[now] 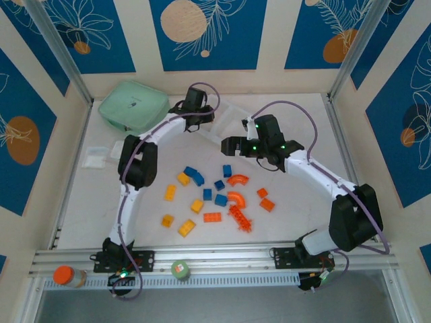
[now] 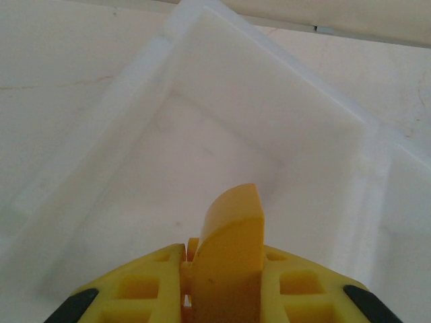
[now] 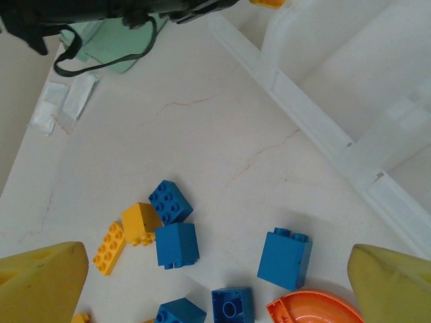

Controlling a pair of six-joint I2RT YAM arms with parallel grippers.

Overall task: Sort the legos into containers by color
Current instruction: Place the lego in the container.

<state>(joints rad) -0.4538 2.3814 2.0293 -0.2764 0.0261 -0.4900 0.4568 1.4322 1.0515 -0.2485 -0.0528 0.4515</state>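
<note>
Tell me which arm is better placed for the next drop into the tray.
Left. The left gripper is shut on a yellow brick above an empty tray compartment, so it likely only needs to release. The right gripper is open and empty, over loose blue bricks.

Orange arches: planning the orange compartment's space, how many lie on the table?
2. One orange arch lies right of the blue bricks; the second arch lies just nearer the arm bases. Others may hide under the arms.
</note>
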